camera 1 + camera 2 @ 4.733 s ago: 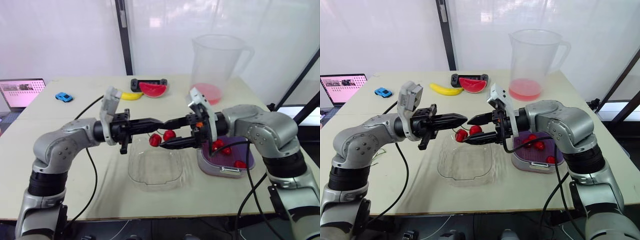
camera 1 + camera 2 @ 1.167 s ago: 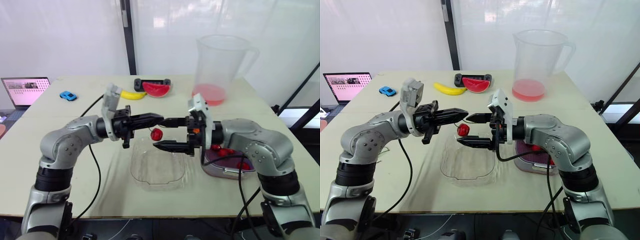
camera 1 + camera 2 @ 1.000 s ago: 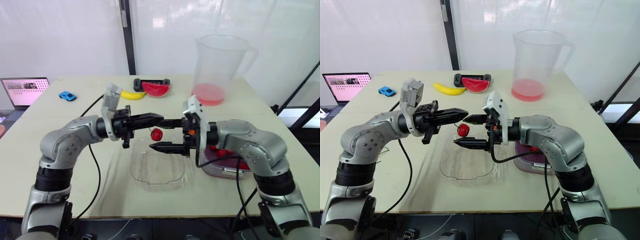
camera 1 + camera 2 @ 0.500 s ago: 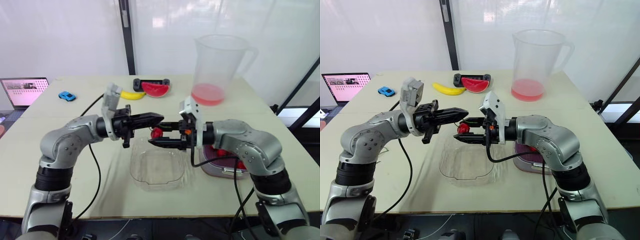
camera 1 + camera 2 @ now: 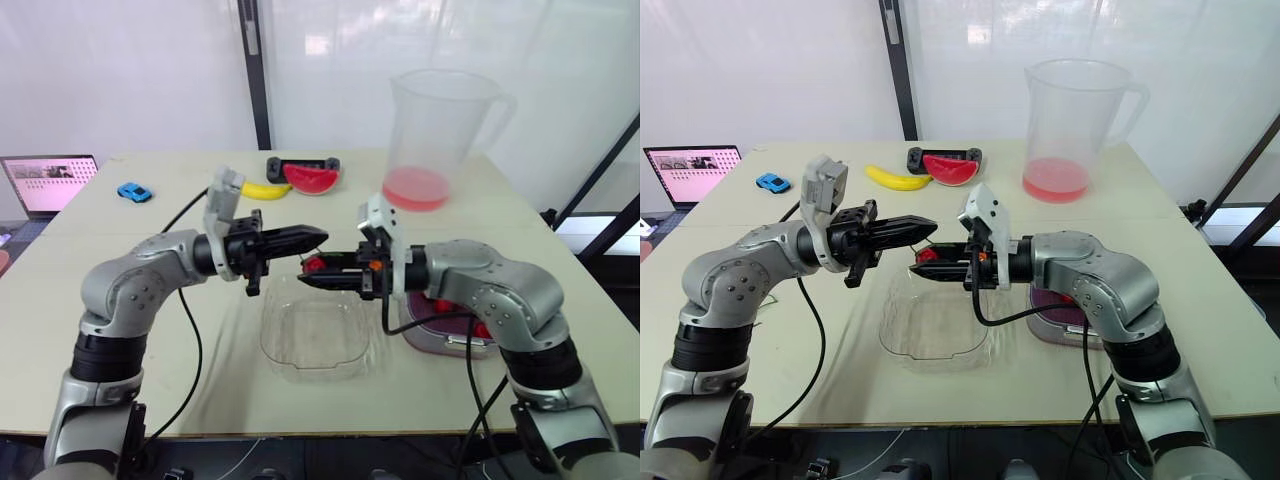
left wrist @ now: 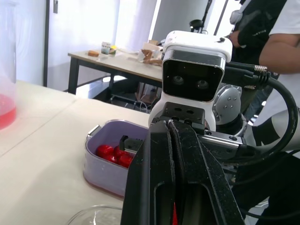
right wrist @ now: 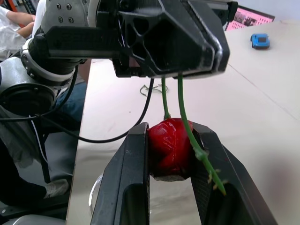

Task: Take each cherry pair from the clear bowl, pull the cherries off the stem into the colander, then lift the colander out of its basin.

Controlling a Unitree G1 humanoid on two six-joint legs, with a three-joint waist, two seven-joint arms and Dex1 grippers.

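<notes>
A single red cherry (image 7: 169, 147) hangs on a green stem (image 7: 187, 124) above the clear bowl (image 5: 315, 335), which looks empty. My left gripper (image 5: 322, 236) is shut on the top of the stem. Facing it from the right, my right gripper (image 5: 917, 270) is shut on the cherry, one finger (image 7: 136, 178) on each side. The purple colander in its basin (image 5: 452, 330) sits to the right of the bowl and holds several loose cherries (image 6: 112, 153).
A tall clear pitcher (image 5: 440, 120) with red liquid stands at the back right. A banana (image 5: 262, 190), a watermelon slice (image 5: 312, 177), a blue toy car (image 5: 132, 191) and a laptop (image 5: 45, 183) lie along the back. A person (image 6: 276, 42) stands beyond the table.
My right gripper moved left to the hanging cherry and shut on it. Earlier the stem carried two cherries; now one. The left gripper kept still.
</notes>
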